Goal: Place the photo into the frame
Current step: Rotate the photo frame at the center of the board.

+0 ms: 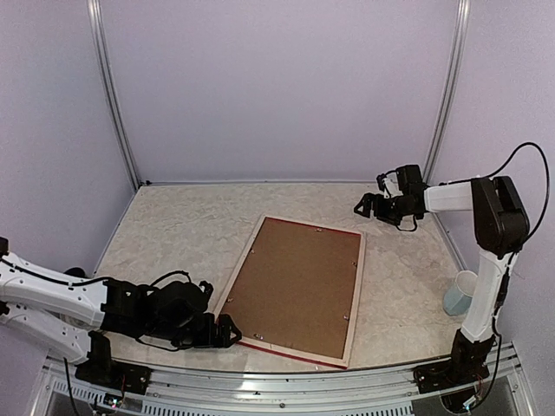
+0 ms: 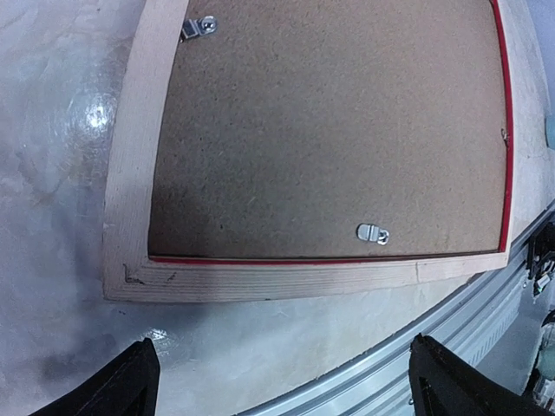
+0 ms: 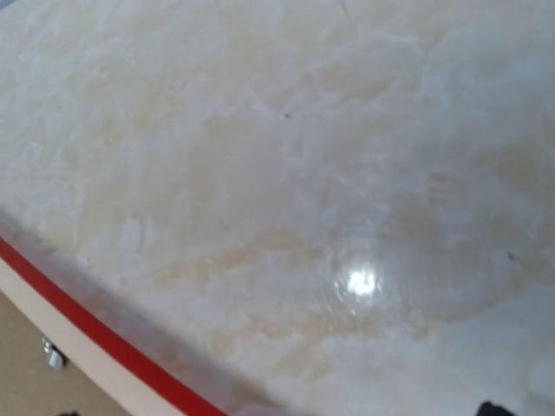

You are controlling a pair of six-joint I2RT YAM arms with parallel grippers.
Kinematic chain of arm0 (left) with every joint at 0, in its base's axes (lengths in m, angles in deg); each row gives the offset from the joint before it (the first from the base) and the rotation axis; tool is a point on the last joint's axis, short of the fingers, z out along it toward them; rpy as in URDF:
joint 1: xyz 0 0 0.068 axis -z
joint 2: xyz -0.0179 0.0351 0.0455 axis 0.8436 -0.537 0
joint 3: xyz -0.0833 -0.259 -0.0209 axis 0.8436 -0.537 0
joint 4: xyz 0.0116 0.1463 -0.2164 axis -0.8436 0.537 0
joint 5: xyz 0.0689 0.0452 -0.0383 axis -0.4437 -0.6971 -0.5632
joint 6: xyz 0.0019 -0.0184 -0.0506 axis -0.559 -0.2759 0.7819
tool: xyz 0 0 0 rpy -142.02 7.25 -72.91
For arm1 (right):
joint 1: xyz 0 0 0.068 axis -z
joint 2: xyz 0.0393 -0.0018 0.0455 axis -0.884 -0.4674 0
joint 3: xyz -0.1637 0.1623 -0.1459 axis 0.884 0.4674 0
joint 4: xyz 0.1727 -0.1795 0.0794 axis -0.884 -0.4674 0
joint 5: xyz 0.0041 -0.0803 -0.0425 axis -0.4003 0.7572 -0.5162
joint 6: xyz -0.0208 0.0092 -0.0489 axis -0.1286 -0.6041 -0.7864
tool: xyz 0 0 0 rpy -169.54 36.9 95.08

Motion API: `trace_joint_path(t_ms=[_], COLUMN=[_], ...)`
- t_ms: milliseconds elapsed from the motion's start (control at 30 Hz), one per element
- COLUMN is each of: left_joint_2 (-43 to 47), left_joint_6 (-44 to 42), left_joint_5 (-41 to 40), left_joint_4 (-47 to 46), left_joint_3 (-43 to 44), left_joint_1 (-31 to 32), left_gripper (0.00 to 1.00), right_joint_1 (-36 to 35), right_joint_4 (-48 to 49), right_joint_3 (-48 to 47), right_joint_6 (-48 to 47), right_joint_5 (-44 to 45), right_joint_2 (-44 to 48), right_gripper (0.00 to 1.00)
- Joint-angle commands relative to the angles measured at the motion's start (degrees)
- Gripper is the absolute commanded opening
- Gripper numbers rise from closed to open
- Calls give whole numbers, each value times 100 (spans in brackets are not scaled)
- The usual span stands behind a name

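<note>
- Plainly, the frame (image 1: pixel 356 295) lies face down, with its brown backing board (image 1: pixel 295 286) seated inside the pale wood rim. The photo shows in no view, so I cannot tell whether it sits under the board or somewhere else.
- Left gripper (image 1: pixel 221 332): the jaws are spread wide and grasp nothing. The frame's near left corner lies just ahead of the fingertips (image 2: pixel 121 386), apart from them.
- Right gripper (image 1: pixel 371 198): the jaws are likewise released and empty, hovering. The frame's far right corner sits just beside and below them.
- Step, as I judge it: either the frame has yet to be opened or it is already closed up. With no photo in view, opening seems likelier.
- The next move would call for swivelling the small metal turn clips (image 2: pixel 373 232) off the board. They are flat and low, so a fine fingertip nudge suits them better than a pinch.
- Materials: the board is matte and fibrous. The rim is smooth layered wood with a thin red line along its inner edge. The table (image 1: pixel 173 234) is glossy and marble-patterned, so the frame may slide when pushed.
</note>
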Motion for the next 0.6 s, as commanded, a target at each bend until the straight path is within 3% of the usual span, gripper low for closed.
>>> trace_joint_path(t_ms=[0, 567], left_joint_2=[-311, -860], left_joint_6=[-25, -292], left_joint_5=[115, -146], left_joint_4=[-118, -631], left_joint_3=[37, 290], left_joint_1=[43, -250], left_gripper=[99, 99], right_joint_1=[3, -1], right_joint_4=[-64, 24], right_joint_3=[-296, -156], right_joint_6=[-111, -211], right_joint_5=[-250, -926], right_joint_2=[-267, -703], right_gripper=[99, 97])
